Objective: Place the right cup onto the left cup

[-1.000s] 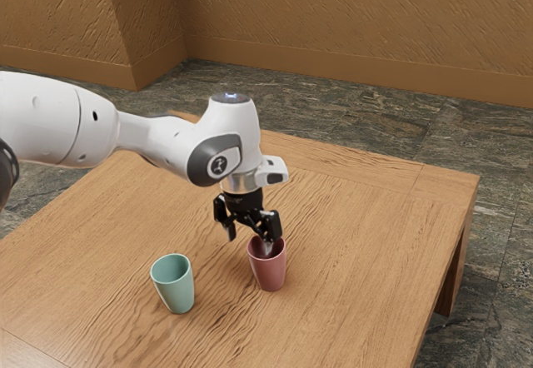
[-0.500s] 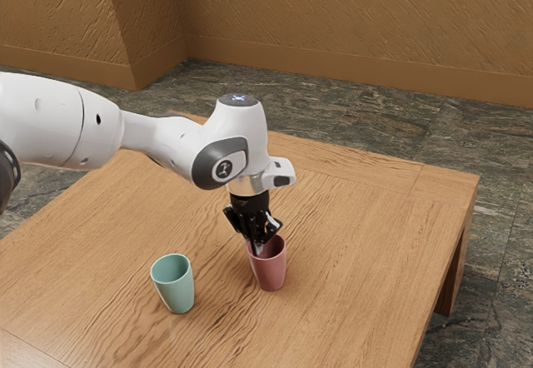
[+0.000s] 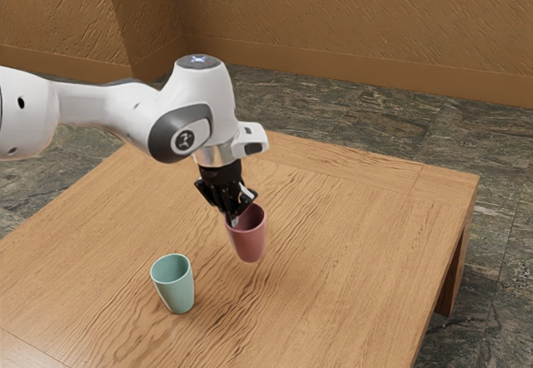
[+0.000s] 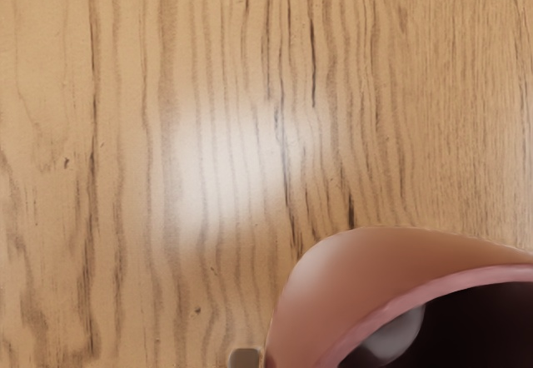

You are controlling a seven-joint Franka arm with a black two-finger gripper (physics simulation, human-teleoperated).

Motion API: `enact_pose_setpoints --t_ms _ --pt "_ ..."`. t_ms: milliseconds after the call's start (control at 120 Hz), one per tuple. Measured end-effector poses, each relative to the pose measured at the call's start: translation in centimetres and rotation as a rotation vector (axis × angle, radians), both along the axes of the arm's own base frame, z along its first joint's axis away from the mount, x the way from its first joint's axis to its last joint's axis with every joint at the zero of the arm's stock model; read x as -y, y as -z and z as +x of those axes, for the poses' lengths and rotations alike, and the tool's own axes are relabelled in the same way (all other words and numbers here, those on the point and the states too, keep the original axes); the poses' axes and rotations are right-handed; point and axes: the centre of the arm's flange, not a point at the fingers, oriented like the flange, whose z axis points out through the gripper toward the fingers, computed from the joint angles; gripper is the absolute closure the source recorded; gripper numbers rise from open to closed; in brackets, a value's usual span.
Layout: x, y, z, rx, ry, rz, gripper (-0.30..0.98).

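Note:
My gripper (image 3: 234, 216) is shut on the near-left rim of the pink cup (image 3: 248, 241), one finger inside the cup and the other outside. The pink cup is held nearly upright and looks raised off the table. The teal cup (image 3: 174, 285) stands upright on the table, lower and further to the exterior view's left, apart from the pink one. In the wrist view, the pink cup (image 4: 358, 268) shows its wall and dark opening, with a fingertip (image 4: 245, 358) beside the wall and a grey one inside.
The wooden table (image 3: 358, 243) carries only the teal cup, and its edge runs down the exterior view's right. Beyond it lie a dark stone floor (image 3: 350, 106) and a brown wall (image 3: 350, 18).
The fingers have closed on the pink cup's wall. My hand and the cup have then moved up and toward the exterior view's left, while the teal cup has stayed put.

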Motion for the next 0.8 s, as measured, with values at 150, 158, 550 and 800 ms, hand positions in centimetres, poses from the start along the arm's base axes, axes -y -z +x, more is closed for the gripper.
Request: enact_pose_setpoints --t_ms 150,158,550,800 --pt "-1.5 -2.0 -2.7 0.015 -0.042 0.006 0.78" --pt "-1.5 -2.0 -2.9 0.015 -0.045 0.007 0.78" --pt "-10.1 -2.8 -5.7 -0.055 -0.250 0.019 0.79" --pt "-10.8 -3.4 -8.1 -0.061 -0.283 0.024 0.79"
